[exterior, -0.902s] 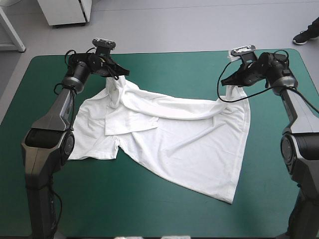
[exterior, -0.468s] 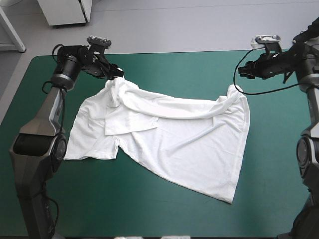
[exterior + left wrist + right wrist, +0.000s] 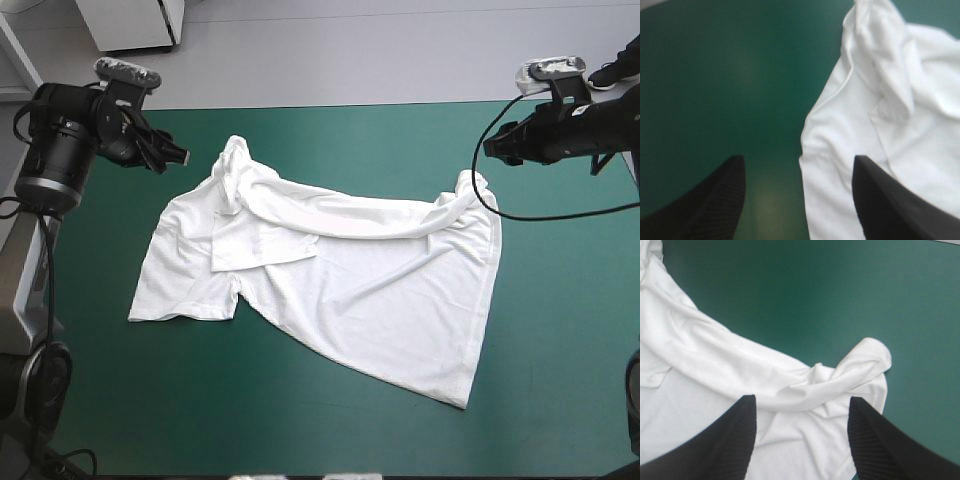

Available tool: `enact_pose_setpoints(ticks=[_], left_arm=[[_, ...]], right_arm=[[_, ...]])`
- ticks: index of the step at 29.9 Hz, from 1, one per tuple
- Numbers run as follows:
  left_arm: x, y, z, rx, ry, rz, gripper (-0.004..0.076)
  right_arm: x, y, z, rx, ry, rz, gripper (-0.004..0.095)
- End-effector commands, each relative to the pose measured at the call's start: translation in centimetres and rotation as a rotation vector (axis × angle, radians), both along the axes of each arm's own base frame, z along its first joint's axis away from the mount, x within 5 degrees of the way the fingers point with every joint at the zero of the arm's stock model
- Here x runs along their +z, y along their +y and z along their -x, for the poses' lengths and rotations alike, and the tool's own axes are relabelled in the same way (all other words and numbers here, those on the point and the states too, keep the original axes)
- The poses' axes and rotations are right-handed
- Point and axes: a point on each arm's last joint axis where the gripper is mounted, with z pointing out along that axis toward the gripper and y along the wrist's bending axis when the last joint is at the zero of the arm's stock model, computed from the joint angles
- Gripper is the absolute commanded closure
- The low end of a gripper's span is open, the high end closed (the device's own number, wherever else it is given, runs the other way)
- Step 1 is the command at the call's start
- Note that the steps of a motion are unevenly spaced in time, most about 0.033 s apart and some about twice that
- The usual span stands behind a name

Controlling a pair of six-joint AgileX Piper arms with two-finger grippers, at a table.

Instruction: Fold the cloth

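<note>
One white T-shirt (image 3: pixel 340 270) lies spread but rumpled on the teal-green cover (image 3: pixel 300 420), with two bunched corners along its far edge. Two grippers, the left open, the right part open, both empty: the left gripper (image 3: pixel 176 156) beside the T-shirt's far-left corner, the right gripper (image 3: pixel 491 148) just beyond its far-right corner.
</note>
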Motion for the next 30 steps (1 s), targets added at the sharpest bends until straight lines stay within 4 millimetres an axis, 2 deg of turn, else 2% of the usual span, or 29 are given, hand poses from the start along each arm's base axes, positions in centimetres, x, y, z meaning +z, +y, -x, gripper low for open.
enact_pose_setpoints(ticks=[1,5,10,15,20,30], left_arm=[[-0.2,0.9,1.8,0.034,-0.010,-0.019,0.0269],[-2.3,1.1,2.0,0.036,0.052,-0.029,0.0269],[-3.6,1.2,0.9,0.032,0.071,-0.028,0.0269],[-5.6,2.6,-0.6,0.073,0.113,-0.006,0.0268],[-8.3,3.3,-2.2,0.074,0.184,0.064,0.0268],[-13.0,3.1,-5.8,0.057,0.266,0.067,0.0268]], right_arm=[[1.9,1.1,3.2,0.018,-0.073,0.023,0.0381],[0.6,2.3,5.2,0.035,-0.011,0.105,0.0381],[-1.0,3.8,7.6,0.065,0.048,0.172,0.0381],[-0.8,4.8,9.4,0.097,0.018,0.166,0.0381],[-0.6,5.4,9.8,0.119,0.005,0.165,0.0381],[-0.5,5.6,9.5,0.114,-0.012,0.156,0.0381]])
